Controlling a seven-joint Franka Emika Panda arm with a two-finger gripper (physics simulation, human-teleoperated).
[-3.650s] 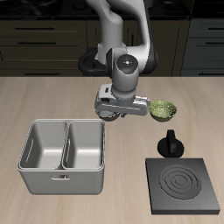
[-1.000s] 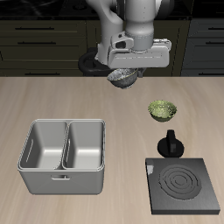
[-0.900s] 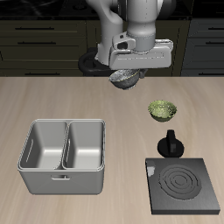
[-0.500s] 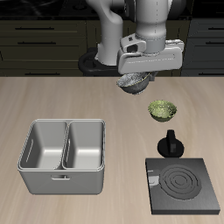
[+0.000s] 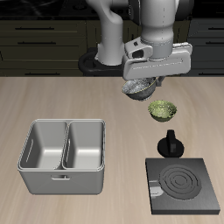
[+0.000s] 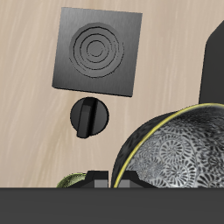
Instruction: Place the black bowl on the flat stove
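My gripper [image 5: 143, 81] is shut on the rim of the black bowl [image 5: 137, 89] and holds it tilted, high above the table. The bowl has a yellow rim and a grey-white speckled inside. In the wrist view the bowl [image 6: 179, 153] is close to the camera, with my gripper [image 6: 108, 176] clamped on its rim. The flat stove [image 5: 184, 185] is a dark square plate with ring marks near the table's front edge. Its black knob [image 5: 170, 144] stands at its back edge. Stove [image 6: 99, 51] and knob [image 6: 87, 116] also show in the wrist view, below and ahead of the bowl.
A green-yellow patterned bowl [image 5: 162, 109] sits on the table just below and beside the held bowl, behind the knob. A grey two-part metal basin [image 5: 66, 156] stands near the front edge, away from the stove. The dark round mount of my arm sits behind the table.
My gripper took the black bowl up off the table and has carried it sideways toward the green-yellow bowl and the stove's side. Nothing on the table moved.
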